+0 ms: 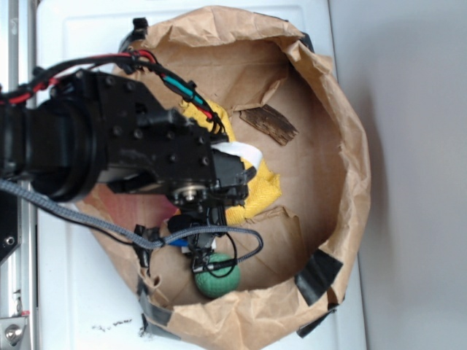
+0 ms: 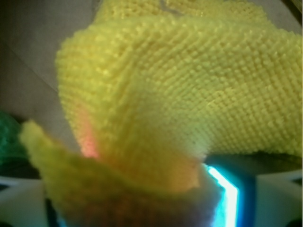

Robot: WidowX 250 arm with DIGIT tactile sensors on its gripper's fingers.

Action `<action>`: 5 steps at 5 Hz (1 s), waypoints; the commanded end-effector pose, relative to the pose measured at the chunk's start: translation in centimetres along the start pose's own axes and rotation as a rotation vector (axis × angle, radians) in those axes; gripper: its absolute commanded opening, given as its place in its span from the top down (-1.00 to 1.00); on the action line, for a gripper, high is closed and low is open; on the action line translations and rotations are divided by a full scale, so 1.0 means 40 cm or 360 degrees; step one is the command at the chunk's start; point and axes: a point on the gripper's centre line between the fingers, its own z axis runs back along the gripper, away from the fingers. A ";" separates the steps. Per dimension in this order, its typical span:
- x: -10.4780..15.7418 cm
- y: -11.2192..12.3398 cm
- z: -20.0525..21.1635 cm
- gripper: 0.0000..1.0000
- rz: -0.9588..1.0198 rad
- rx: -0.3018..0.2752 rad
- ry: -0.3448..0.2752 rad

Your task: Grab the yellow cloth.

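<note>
- You see a crumpled brown paper bag (image 1: 350,160), rolled open like a bowl, filling the middle and right of the exterior frame on a white surface (image 1: 73,306); black tape patches (image 1: 317,275) sit on its lower rim
- The black robot arm (image 1: 109,138) reaches in from the left edge, with red, black and teal cables running along its top, and covers much of the bag's left half
- The yellow cloth (image 1: 264,186) lies on the bag's floor at frame centre, partly hidden under the arm; in the wrist view the yellow cloth (image 2: 189,94) fills nearly the whole frame, bunched in a raised fold right up against the camera
- The gripper (image 2: 137,208) is at the bottom edge of the wrist view with the fold of cloth between its pale fingers (image 2: 21,201); you cannot tell from either view whether it has closed on the cloth
- A dark brown bark-like piece (image 1: 268,124) lies above and right of the cloth, apart from it
- A small green ball (image 1: 217,277) rests at the bag's lower centre, below the arm
</note>
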 end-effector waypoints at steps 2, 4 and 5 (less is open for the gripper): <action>0.021 -0.040 0.256 1.00 0.0081 -0.0194 -0.0053; 0.072 -0.037 0.454 1.00 0.0063 -0.0118 -0.0081; 0.078 0.019 0.491 1.00 0.0141 -0.0137 -0.0099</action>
